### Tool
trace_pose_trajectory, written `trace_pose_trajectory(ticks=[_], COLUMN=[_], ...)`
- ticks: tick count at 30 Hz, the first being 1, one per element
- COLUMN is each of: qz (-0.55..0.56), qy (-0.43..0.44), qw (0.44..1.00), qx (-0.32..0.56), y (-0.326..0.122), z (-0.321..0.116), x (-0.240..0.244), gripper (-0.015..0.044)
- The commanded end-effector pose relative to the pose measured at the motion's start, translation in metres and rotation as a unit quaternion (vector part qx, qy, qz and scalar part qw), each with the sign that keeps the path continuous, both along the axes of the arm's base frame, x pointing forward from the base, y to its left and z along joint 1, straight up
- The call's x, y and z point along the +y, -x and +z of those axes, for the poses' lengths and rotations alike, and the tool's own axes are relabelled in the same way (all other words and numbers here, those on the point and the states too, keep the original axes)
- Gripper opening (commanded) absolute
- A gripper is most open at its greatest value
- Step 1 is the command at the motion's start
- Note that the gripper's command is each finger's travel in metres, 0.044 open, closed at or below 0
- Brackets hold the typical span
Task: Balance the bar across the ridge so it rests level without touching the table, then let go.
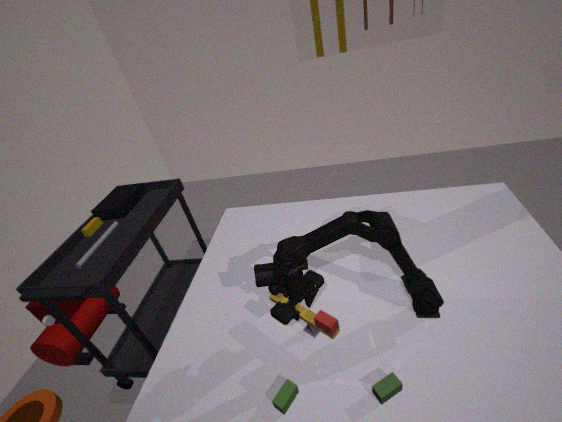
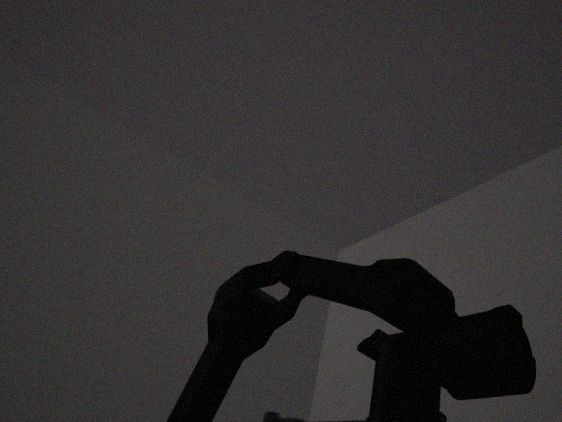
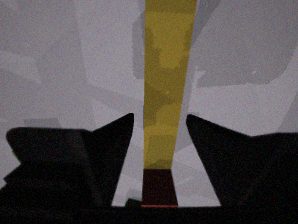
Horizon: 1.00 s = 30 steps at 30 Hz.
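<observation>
The bar lies across the ridge, which is mostly hidden beneath it, so I can't swear it sits level. The gripper has let go: its jaws stand apart, gaps showing either side. Only retreat remains, I'd judge; upward looks free, the table edges well off.

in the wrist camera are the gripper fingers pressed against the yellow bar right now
No. In the wrist view both fingers stand off the yellow bar, with pale table showing in a gap on each side of it.
</observation>
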<state>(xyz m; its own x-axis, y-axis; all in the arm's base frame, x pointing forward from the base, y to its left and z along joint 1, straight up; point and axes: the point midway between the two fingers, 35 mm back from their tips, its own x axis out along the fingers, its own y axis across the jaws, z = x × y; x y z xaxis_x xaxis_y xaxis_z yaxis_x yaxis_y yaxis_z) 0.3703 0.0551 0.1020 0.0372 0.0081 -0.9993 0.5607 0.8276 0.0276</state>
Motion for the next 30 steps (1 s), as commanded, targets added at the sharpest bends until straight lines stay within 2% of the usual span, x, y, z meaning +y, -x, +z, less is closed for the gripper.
trace_pose_trajectory(ticks=[1, 4, 8, 17, 30], qz=[0.0, 0.0, 0.0, 0.0, 0.0], qy=[0.0, 0.0, 0.0, 0.0, 0.0], qw=[1.0, 1.0, 1.0, 1.0, 1.0], qx=[0.0, 0.0, 0.0, -0.004, -0.004], y=[0.0, 0.0, -0.001, 0.003, 0.003], z=[0.0, 0.0, 0.007, 0.098, 0.1], x=[0.0, 0.0, 0.0, 0.0, -0.001], gripper=[0.0369, 0.044, 0.044, 0.044, 0.044])
